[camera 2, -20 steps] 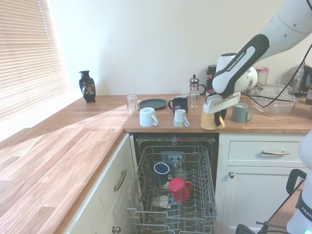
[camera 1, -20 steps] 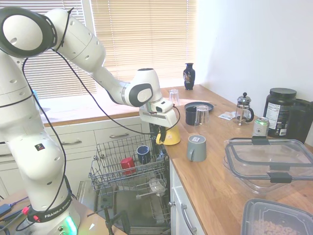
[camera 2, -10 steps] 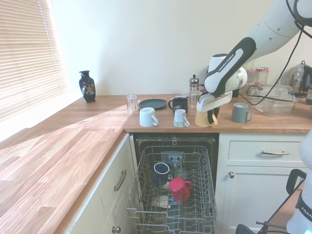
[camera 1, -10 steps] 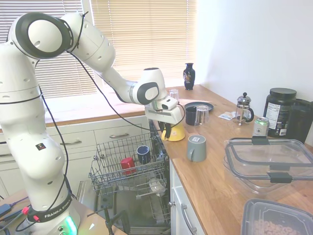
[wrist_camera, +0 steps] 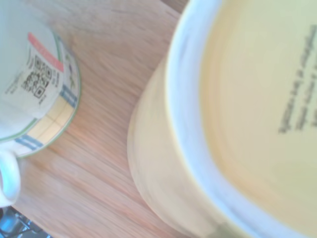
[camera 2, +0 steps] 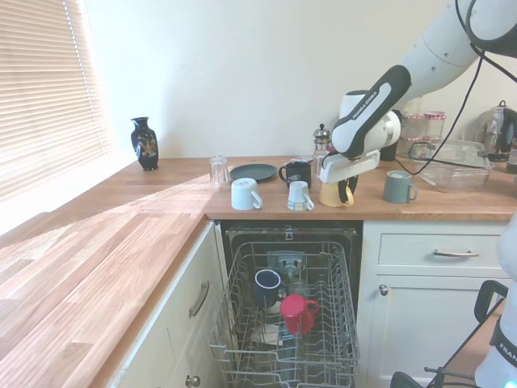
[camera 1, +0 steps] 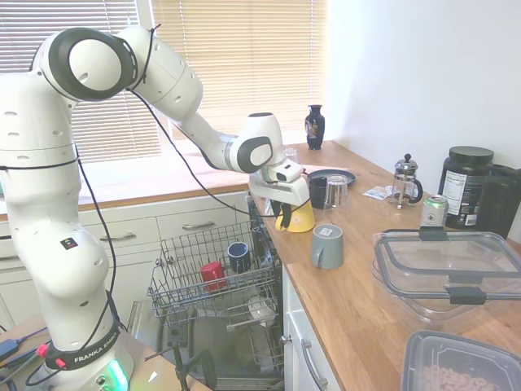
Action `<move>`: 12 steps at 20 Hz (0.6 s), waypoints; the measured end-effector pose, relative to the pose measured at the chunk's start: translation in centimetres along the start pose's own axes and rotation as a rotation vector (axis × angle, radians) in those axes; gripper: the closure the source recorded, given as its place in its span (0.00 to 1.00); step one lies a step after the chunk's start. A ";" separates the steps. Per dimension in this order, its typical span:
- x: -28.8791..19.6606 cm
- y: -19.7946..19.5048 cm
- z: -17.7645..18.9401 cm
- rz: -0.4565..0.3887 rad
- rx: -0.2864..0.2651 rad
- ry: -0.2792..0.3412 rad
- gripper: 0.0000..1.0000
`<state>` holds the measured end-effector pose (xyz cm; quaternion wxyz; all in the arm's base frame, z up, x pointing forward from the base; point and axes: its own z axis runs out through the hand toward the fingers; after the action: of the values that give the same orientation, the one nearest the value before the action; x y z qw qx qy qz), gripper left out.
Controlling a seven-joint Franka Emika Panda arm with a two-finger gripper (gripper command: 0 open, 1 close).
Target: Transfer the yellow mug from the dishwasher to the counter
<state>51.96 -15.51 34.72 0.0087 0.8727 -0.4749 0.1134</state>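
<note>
Second exterior view: the hand (camera 2: 346, 191) is closed on the yellow mug (camera 2: 333, 194), which stands upside down on the worktop (camera 2: 452, 206), just beside a white mug (camera 2: 300, 196). One dark finger lies against the mug's side; the other is hidden. First exterior view: the hand (camera 1: 284, 218) covers part of the yellow mug (camera 1: 299, 218), near a grey mug (camera 1: 327, 246). Wrist view: the yellow mug (wrist_camera: 237, 129) fills the right half of the picture, its base print blurred and sideways. Below the worktop, the dishwasher (camera 2: 323, 339) rack holds a red mug (camera 2: 296, 311).

yellow mug (camera 2: 334, 193) carried further in over the counter (camera 2: 436, 206), now upside-down near small white mug (camera 2: 300, 196)
</note>
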 end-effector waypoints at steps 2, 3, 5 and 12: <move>0.0 0.0 0.0 0.006 0.000 -0.001 0.00; -0.1 -0.1 0.0 0.007 0.000 -0.001 0.00; -0.2 -0.3 0.0 0.009 0.002 -0.001 0.00; -1.2 -1.8 -1.5 0.019 0.032 0.021 0.00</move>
<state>52.55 -13.35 36.07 -0.0014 0.8669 -0.4812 0.1300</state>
